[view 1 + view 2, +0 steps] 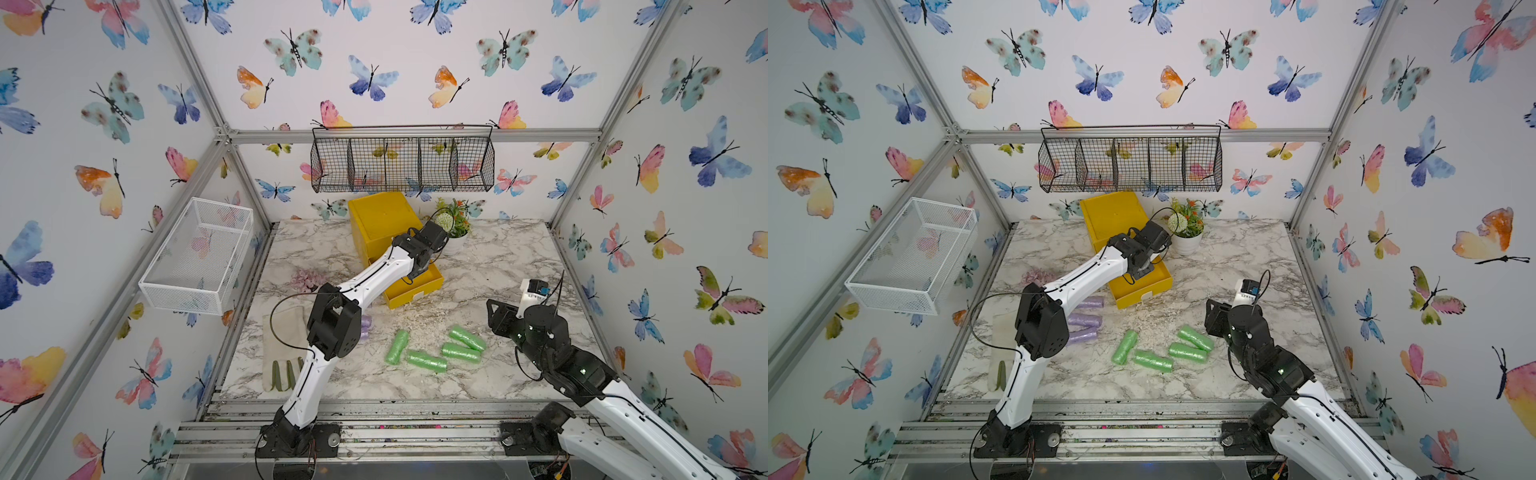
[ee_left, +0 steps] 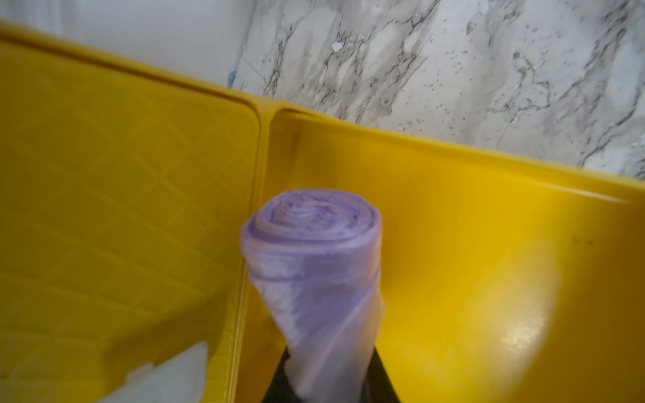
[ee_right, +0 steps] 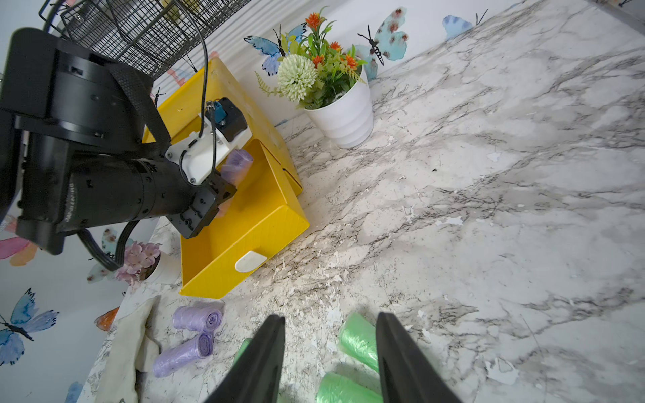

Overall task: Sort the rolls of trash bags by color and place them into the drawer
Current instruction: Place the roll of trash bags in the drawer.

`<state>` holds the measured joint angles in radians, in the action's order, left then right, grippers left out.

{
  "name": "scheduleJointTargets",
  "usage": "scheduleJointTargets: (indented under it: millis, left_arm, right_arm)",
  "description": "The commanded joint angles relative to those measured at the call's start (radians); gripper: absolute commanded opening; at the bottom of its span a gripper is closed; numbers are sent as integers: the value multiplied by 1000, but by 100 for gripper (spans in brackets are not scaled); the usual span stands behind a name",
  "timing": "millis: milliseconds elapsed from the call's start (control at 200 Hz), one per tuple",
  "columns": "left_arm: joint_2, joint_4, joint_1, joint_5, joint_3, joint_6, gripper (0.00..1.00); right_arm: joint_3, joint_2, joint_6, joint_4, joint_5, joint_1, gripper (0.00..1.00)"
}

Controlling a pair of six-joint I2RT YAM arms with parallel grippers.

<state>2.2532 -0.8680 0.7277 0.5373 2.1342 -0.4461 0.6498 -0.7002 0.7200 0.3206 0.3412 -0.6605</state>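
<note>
The drawer is a yellow chest [image 1: 380, 220] at the back of the table, its bottom drawer [image 1: 415, 291] pulled out. My left gripper [image 2: 330, 380] is shut on a lilac purple roll [image 2: 310, 251] and holds it over the open drawer [image 3: 244, 223], close to the chest front. Three more purple rolls [image 1: 1084, 320] lie on the table beside the left arm. Several green rolls [image 1: 426, 360] lie in the front middle. My right gripper [image 3: 330, 317] hangs open above the green rolls [image 3: 357, 340], holding nothing.
A white pot of artificial flowers [image 1: 455, 232] stands right of the chest, and a pink-purple flower cluster [image 1: 305, 279] left of it. A glove [image 1: 282, 353] lies at the front left. A white mesh basket [image 1: 199, 257] and a black wire basket [image 1: 401, 160] hang on the walls.
</note>
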Motion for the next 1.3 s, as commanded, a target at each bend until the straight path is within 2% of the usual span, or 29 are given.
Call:
scheduleJointTargets:
  millis: [0, 345, 586, 1041, 1291]
  left_arm:
    - [30, 39, -8, 38, 16, -56, 0]
    - [55, 104, -25, 47, 16, -127, 2]
    - [81, 135, -28, 60, 25, -156, 9]
    - [62, 154, -27, 69, 14, -165, 44]
    - [22, 161, -15, 57, -2, -164, 51]
  right_arm:
    - [18, -1, -14, 6, 16, 4, 48]
    - [12, -27, -22, -14, 16, 4, 48]
    - [10, -50, -24, -32, 10, 4, 48]
    - [4, -61, -25, -43, 9, 4, 48]
    - [2, -52, -19, -38, 7, 4, 49]
